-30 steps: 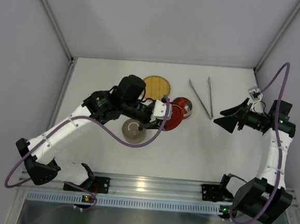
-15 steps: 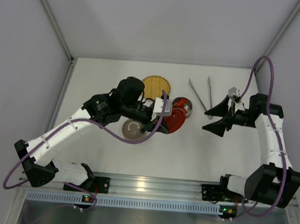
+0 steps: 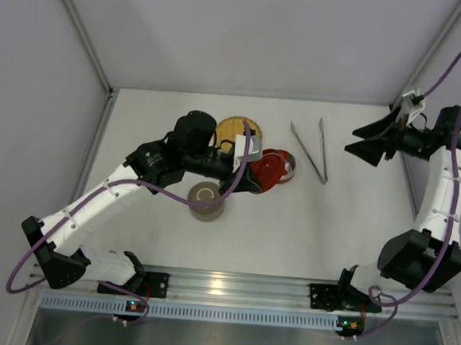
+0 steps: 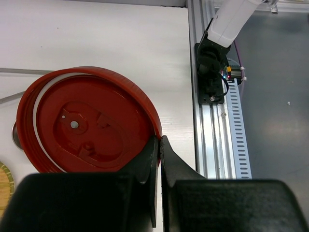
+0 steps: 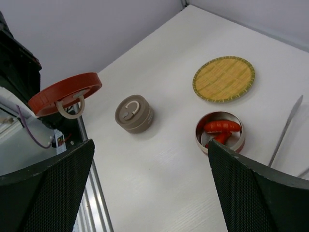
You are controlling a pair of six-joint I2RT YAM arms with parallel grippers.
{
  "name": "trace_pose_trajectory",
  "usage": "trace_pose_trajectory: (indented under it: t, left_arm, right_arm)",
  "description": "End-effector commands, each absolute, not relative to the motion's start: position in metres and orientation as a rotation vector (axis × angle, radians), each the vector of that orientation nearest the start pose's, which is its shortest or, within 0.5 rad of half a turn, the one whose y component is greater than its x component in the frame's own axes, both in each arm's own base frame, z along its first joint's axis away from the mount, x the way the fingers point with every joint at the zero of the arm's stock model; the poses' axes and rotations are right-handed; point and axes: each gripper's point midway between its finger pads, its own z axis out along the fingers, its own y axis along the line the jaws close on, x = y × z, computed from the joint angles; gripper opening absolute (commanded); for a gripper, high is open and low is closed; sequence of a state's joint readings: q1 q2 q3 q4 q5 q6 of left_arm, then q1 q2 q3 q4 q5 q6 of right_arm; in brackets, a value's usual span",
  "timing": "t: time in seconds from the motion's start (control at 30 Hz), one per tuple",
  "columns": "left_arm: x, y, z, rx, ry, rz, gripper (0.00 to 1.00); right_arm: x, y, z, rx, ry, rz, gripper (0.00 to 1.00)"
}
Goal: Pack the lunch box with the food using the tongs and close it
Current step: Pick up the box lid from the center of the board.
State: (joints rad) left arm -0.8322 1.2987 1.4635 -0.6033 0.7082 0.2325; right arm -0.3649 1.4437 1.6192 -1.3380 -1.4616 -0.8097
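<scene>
My left gripper [image 4: 158,145] is pinched tight on the red lid [image 4: 87,121], held aloft, the red food pieces [image 5: 220,126] sit in the open tin [image 5: 198,135], and my right gripper [image 3: 365,141] hangs wide open and empty near the tongs [image 3: 322,152] lying on the table, so grabbing those looks next.

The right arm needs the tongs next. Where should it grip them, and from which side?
Bring the open right gripper straight down on the tongs, jaws spanning both arms about midway. They lie flat in a narrow V, joint toward the robot, so squeezing there should close the tips.
</scene>
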Motion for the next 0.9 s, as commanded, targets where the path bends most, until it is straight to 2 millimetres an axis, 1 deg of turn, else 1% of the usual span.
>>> trace_pose_trajectory:
  t: [0.0, 0.07, 0.1, 0.17, 0.2, 0.23, 0.27, 0.3, 0.33, 0.37, 0.4, 0.43, 0.47, 0.5, 0.53, 0.57, 0.6, 0.63, 0.67, 0.7, 0.73, 0.77, 0.83, 0.87]
  left_arm:
    - [0.169, -0.337, 0.362, 1.365, 1.427, -1.068, 0.00]
    - [0.171, -0.336, 0.363, 1.357, 1.429, -1.063, 0.00]
    - [0.173, -0.336, 0.362, 1.350, 1.439, -1.062, 0.00]
    - [0.175, -0.336, 0.360, 1.345, 1.448, -1.055, 0.00]
    - [0.176, -0.336, 0.360, 1.344, 1.451, -1.049, 0.00]
    - [0.176, -0.336, 0.359, 1.345, 1.453, -1.047, 0.00]
    - [0.177, -0.337, 0.358, 1.344, 1.456, -1.045, 0.00]
    - [0.178, -0.337, 0.357, 1.340, 1.465, -1.047, 0.00]
    - [0.179, -0.339, 0.356, 1.340, 1.466, -1.050, 0.00]
    - [0.178, -0.339, 0.355, 1.342, 1.471, -1.057, 0.00]
    - [0.179, -0.340, 0.355, 1.338, 1.474, -1.060, 0.00]
    - [0.179, -0.341, 0.355, 1.335, 1.473, -1.062, 0.00]
    - [0.180, -0.341, 0.356, 1.334, 1.471, -1.060, 0.00]
    - [0.180, -0.340, 0.357, 1.329, 1.471, -1.057, 0.00]
    - [0.181, -0.338, 0.360, 1.320, 1.466, -1.046, 0.00]
    - [0.181, -0.337, 0.362, 1.315, 1.463, -1.042, 0.00]
    - [0.182, -0.336, 0.364, 1.306, 1.459, -1.038, 0.00]
    - [0.182, -0.333, 0.369, 1.294, 1.451, -1.034, 0.00]
    - [0.183, -0.332, 0.370, 1.284, 1.452, -1.034, 0.00]
    - [0.184, -0.331, 0.373, 1.272, 1.455, -1.037, 0.00]
    - [0.186, -0.328, 0.376, 1.253, 1.451, -1.035, 0.00]
    - [0.187, -0.328, 0.378, 1.242, 1.450, -1.042, 0.00]
    - [0.192, -0.325, 0.387, 1.194, 1.445, -1.051, 0.00]
    - [0.194, -0.324, 0.390, 1.175, 1.447, -1.055, 0.00]
  right_arm:
    - [0.272, 0.059, 0.390, -0.340, 1.694, 1.407, 0.99]
    - [0.274, 0.045, 0.389, -0.257, 1.707, 1.401, 0.99]
    - [0.275, 0.029, 0.390, -0.179, 1.711, 1.377, 0.99]
    - [0.270, 0.015, 0.392, -0.094, 1.716, 1.349, 1.00]
    - [0.268, -0.001, 0.393, -0.027, 1.721, 1.296, 0.99]
    - [0.265, -0.008, 0.391, 0.004, 1.759, 1.225, 0.99]
    - [0.262, -0.014, 0.391, 0.135, 1.801, 1.245, 0.99]
    - [0.267, -0.031, 0.390, 0.170, 1.810, 1.150, 0.99]
    - [0.264, -0.032, 0.387, 0.414, 1.851, 1.169, 0.99]
    - [0.267, -0.037, 0.389, 0.422, 1.824, 1.109, 0.99]
    - [0.278, -0.050, 0.410, 0.271, 1.741, 0.930, 0.99]
    - [0.272, -0.044, 0.418, 0.258, 1.697, 0.846, 0.99]
    - [0.273, -0.037, 0.429, 0.241, 1.666, 0.850, 0.99]
    - [0.276, -0.032, 0.439, 0.176, 1.638, 0.807, 0.99]
    - [0.283, -0.033, 0.439, 0.182, 1.634, 0.780, 0.99]
    - [0.289, -0.031, 0.433, 0.137, 1.640, 0.763, 0.99]
    - [0.297, -0.014, 0.429, 0.051, 1.646, 0.768, 0.99]
    - [0.307, -0.015, 0.417, 0.046, 1.667, 0.737, 0.99]
    - [0.313, -0.010, 0.396, -0.005, 1.687, 0.724, 0.99]
    - [0.317, 0.006, 0.385, -0.058, 1.687, 0.762, 0.99]
    - [0.313, 0.017, 0.379, -0.101, 1.665, 0.791, 0.99]
    - [0.318, 0.023, 0.364, -0.122, 1.608, 0.834, 0.99]
    - [0.306, 0.052, 0.358, -0.231, 1.489, 0.899, 0.99]
    - [0.302, 0.063, 0.354, -0.269, 1.471, 0.916, 0.99]
